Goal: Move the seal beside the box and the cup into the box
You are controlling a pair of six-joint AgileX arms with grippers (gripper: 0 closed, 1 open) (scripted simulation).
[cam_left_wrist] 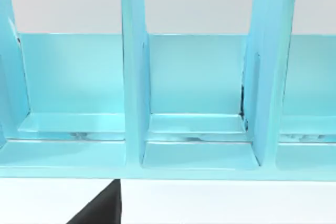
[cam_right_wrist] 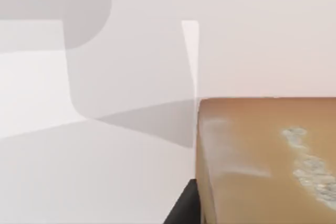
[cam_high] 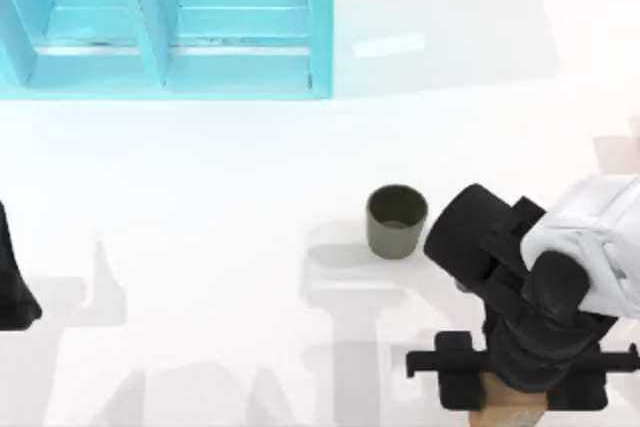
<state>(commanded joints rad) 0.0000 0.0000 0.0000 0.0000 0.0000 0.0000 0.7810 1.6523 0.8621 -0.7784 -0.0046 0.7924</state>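
The seal [cam_high: 512, 413], a tan-brown wooden block, lies at the table's front edge on the right, mostly covered by my right gripper [cam_high: 520, 387], which hangs directly over it. In the right wrist view the seal [cam_right_wrist: 262, 166] is very close, showing pale marks on its face. The dark olive-grey cup [cam_high: 396, 221] stands upright on the white table, a little left of and behind the right arm. The turquoise box [cam_high: 165, 22] with open compartments sits at the back left, and its dividers [cam_left_wrist: 134, 77] face the left wrist camera. My left gripper [cam_high: 14, 292] is parked at the far left edge.
The white table [cam_high: 220, 247] stretches bare between the box, the cup and the left arm. The right arm's white and black body [cam_high: 590, 237] reaches in from the right edge, close to the cup.
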